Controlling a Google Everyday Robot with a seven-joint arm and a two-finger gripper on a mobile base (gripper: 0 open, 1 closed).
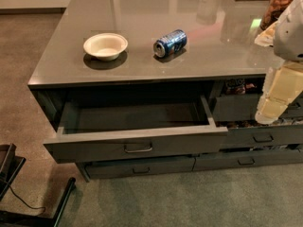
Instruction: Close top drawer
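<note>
The top drawer point(137, 145) is a wide, shallow dark grey drawer under the left part of the counter. It stands pulled far out toward me and its inside looks empty. A small metal bar handle point(138, 149) sits at the middle of its flat front. My gripper point(268, 116), cream-coloured below a white arm segment, hangs pointing down at the right edge of the view. It is in front of the right-hand drawers, well to the right of the open drawer's front corner and not touching it.
On the grey counter top point(57, 65) stand a white bowl point(105, 46) and a blue can point(170, 42) lying on its side. A slimmer drawer point(141, 167) lies below. Right-hand drawers point(239, 86) show snack packets. A black frame point(28, 202) stands on the floor at bottom left.
</note>
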